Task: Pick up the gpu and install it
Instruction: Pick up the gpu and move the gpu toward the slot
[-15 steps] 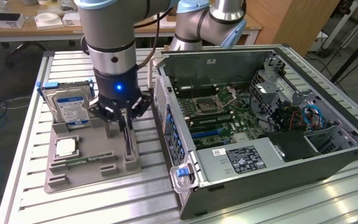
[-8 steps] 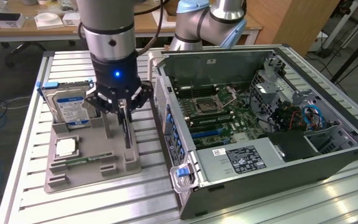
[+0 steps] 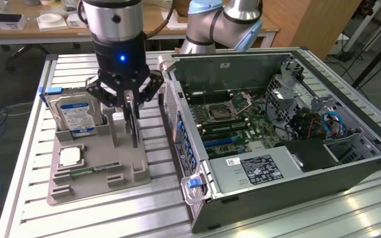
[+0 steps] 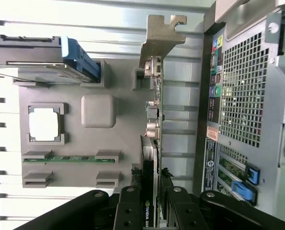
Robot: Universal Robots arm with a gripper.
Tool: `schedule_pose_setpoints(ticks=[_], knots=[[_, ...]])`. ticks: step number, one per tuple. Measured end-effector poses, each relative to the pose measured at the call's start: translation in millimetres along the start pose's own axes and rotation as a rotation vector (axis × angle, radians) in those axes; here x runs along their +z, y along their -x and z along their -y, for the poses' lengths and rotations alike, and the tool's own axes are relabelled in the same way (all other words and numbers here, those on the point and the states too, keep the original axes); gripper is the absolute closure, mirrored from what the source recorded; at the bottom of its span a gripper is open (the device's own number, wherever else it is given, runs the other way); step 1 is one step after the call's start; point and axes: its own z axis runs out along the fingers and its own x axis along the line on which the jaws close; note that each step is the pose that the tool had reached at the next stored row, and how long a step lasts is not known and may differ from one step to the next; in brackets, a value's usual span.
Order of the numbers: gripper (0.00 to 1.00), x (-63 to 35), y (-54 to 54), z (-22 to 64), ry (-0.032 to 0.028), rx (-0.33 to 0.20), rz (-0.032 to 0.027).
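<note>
1. While hovering low over the grey tray (image 3: 97, 173) (image 4: 123, 143), the gripper (image 3: 132, 114) (image 4: 149, 215) is gripping the gpu (image 3: 135, 131) (image 4: 154, 110), fingers (image 4: 128, 211) closed on it, one at each face.
2. Gpu is lifted clear of the tray.
3. Tray is holding one hard drive (image 3: 75, 114) (image 4: 37, 74), one CPU (image 3: 70, 156) (image 4: 43, 123), one RAM stick (image 3: 88, 171) (image 4: 70, 158).

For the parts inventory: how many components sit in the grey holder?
3: hard drive upright at one end, CPU chip lying flat, memory stick slotted.
</note>
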Motion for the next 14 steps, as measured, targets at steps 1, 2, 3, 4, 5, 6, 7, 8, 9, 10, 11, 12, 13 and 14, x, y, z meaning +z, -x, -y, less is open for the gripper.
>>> schedule_pose_setpoints(ticks=[1, 2, 3, 4, 5, 6, 7, 8, 9, 10, 11, 12, 13, 14], knots=[[0.74, -4.3, 0.2, 0.0, 0.0000, 0.000, 0.0001], [0.74, -9.0, 0.3, 0.1, 0.0000, 0.000, 0.0000], [0.74, -13.5, 0.4, 0.1, 0.0000, 0.000, 0.0001], [0.74, -17.8, 0.6, 0.2, 0.0000, 0.000, 0.0000], [0.74, -22.7, 0.8, 0.2, 0.0000, 0.000, 0.0001], [0.74, -27.2, 0.9, 0.3, -0.0001, 0.000, 0.0000], [0.74, -31.8, 1.1, 0.4, 0.0000, 0.000, 0.0000], [0.74, -36.2, 1.2, 0.4, 0.0000, 0.000, 0.0000], [0.74, -40.7, 1.4, 0.4, 0.0001, 0.000, 0.0001], [0.74, -45.2, 1.5, 0.5, 0.0000, 0.000, 0.0000], [0.74, -49.8, 1.7, 0.5, -0.0001, 0.000, -0.0001], [0.74, -54.3, 1.8, 0.6, 0.0000, 0.000, 0.0001], [0.74, -58.8, 1.9, 0.6, 0.0000, 0.000, 0.0000], [0.74, -63.6, 2.1, 0.7, 0.0000, 0.000, 0.0000]])
